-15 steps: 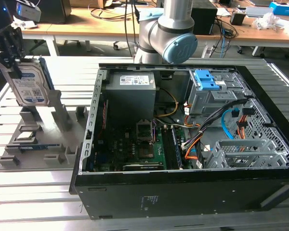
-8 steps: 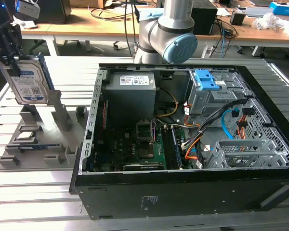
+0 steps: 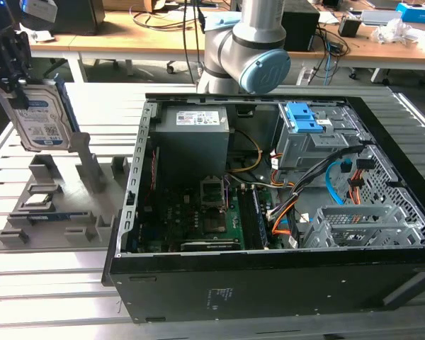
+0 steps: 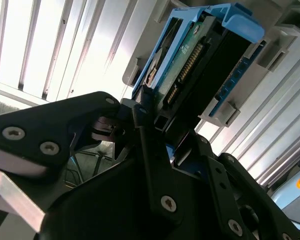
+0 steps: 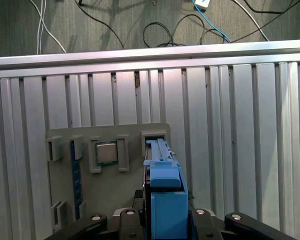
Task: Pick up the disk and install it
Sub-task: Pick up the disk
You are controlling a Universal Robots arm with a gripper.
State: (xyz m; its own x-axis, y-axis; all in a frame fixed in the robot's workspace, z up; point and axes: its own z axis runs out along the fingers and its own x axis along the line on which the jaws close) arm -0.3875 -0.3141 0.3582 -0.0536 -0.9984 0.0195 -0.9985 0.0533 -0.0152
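— ok, which step is this?
— pick-up looks done, install not begun. the gripper [image 3: 20,95] is clamped on the disk [image 3: 41,122] and holds it upright above the grey tray [image 3: 49,227]. that's at the exterior view's left, well apart from the open case [image 3: 198,283].
— disk touching the tray?
— seems clear of it in the exterior view. the first wrist view has the disk [image 5: 165,192] edge-on over the tray [image 5: 115,195], with the chip [image 5: 106,151] in its pocket beside.
— what does installing call for from here?
— my guess: a firm hold, blue rails kept square to the blue-fronted drive cage [image 3: 304,134], and a path past the case wall and the cables [image 3: 319,177] near the cage.
— anything hidden?
— the gripper's top is cut off by the frame edge. where the pads meet the disk is hard to make out, though the second wrist view shows the jaws tight on the disk [image 4: 200,65]. can't tell whether the cage bay is free.
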